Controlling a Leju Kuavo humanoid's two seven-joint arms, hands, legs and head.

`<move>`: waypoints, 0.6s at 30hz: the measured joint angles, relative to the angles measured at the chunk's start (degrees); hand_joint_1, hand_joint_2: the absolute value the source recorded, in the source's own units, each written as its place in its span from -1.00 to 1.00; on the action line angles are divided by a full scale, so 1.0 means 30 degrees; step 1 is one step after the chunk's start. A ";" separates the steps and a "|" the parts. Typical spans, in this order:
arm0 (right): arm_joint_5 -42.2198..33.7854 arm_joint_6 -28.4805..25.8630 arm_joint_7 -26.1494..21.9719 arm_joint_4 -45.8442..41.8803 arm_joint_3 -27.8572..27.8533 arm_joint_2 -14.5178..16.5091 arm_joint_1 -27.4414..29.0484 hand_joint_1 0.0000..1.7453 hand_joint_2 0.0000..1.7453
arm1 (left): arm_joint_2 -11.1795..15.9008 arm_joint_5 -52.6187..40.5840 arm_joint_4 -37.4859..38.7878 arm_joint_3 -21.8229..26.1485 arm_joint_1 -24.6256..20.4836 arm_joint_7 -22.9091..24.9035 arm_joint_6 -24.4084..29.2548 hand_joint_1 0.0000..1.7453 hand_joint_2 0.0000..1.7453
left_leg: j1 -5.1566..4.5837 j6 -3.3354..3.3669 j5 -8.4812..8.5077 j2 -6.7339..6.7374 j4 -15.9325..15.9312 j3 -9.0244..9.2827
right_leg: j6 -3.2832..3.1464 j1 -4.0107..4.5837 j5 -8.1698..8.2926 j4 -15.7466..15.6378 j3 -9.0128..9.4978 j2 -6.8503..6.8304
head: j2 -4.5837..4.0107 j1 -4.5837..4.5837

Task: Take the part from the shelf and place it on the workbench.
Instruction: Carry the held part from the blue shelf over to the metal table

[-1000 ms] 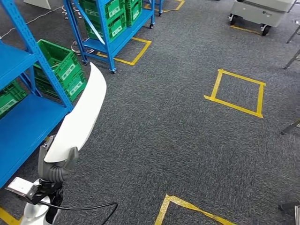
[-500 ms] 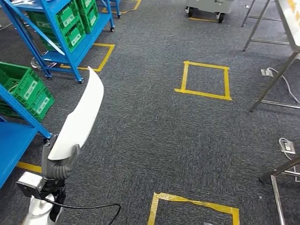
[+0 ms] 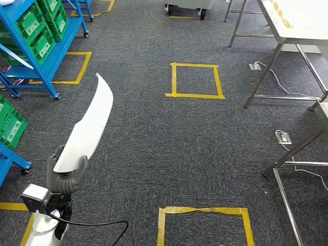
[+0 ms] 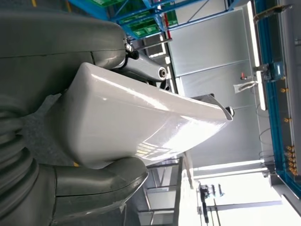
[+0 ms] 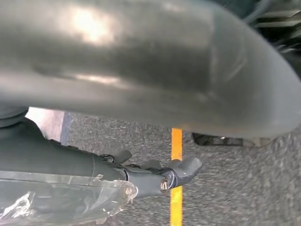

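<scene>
Our left hand (image 3: 63, 177) grips the curved white part (image 3: 88, 128), already off the blue shelf (image 3: 42, 61). We judge the workbench (image 3: 298, 23) placement remains; our right hand's (image 5: 170, 176) state we cannot tell.

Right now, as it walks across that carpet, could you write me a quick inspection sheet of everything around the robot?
Surface: grey carpet floor marked with yellow tape squares.
Job's things: long white curved part, carried upright; workbench ahead to the right, its top bare where seen.
Clutter: green crates on the blue shelf.
Hands: left hand grips the part's lower end; right hand hangs over the floor, grip unclear.
Cables: black cable by the left wrist; white cord and floor socket under the bench.
Surroundings: wheeled cart at the far end.
</scene>
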 joint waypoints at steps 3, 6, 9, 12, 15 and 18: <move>0.0135 -0.0182 -0.0157 0.0005 -0.0002 0.0011 -0.0100 -1.00 -1.00 | -0.0186 -0.0149 0.0002 0.0055 -0.0178 -0.0095 0.0784 1.00 1.00 | -0.0153 -0.0265 -0.0166 0.0548 0.0001 0.0150 | -0.0259 0.0210 0.0605 -0.2435 0.1360 -0.0801 | 0.0002 0.0004; 0.0282 -0.0229 -0.0501 0.0004 0.0002 0.0015 -0.0078 -1.00 -1.00 | -0.0361 -0.0024 0.0005 0.0076 -0.0306 -0.0140 0.0883 1.00 1.00 | -0.0110 -0.0579 -0.0291 0.0886 -0.0067 0.0314 | -0.0626 0.0283 0.0639 -0.2626 0.1388 -0.0156 | 0.0004 -0.0005; 0.0351 -0.0302 -0.0590 0.0000 0.0006 0.0013 -0.0082 -1.00 -1.00 | -0.0357 -0.0089 0.0034 0.0071 -0.0331 -0.0138 0.0342 1.00 1.00 | -0.0024 -0.0747 -0.1430 -0.0466 0.1819 -0.0507 | -0.0930 0.0150 0.0737 -0.2859 0.1584 0.0495 | 0.0004 -0.0186; 0.0412 -0.0373 -0.0349 0.0000 0.0006 0.0011 -0.0132 -1.00 -1.00 | -0.0293 -0.0828 0.0166 0.0066 -0.0187 -0.0053 0.0510 1.00 1.00 | -0.0045 -0.0736 -0.2444 -0.1155 0.4913 -0.2343 | -0.1043 0.0137 0.0739 -0.2866 0.1571 0.1311 | 0.0005 -0.0313; 0.0490 -0.0304 -0.0369 0.0000 0.0006 0.0007 -0.0038 -1.00 -1.00 | -0.0195 -0.1009 0.0262 0.0064 -0.0136 0.0022 0.0395 1.00 1.00 | 0.0014 -0.0693 -0.0641 -0.1527 0.3038 -0.1759 | -0.0969 0.0091 0.0746 -0.2819 0.1596 0.2211 | 0.0004 -0.0346; 0.0539 -0.0260 -0.0410 0.0000 0.0005 -0.0004 -0.0063 -1.00 -1.00 | -0.0122 -0.0960 0.0284 0.0051 -0.0117 0.0131 -0.0026 1.00 1.00 | 0.0151 -0.0648 0.0412 -0.2682 0.0290 -0.0572 | -0.0646 0.0063 0.0764 -0.2661 0.1400 0.2961 | 0.0004 -0.0350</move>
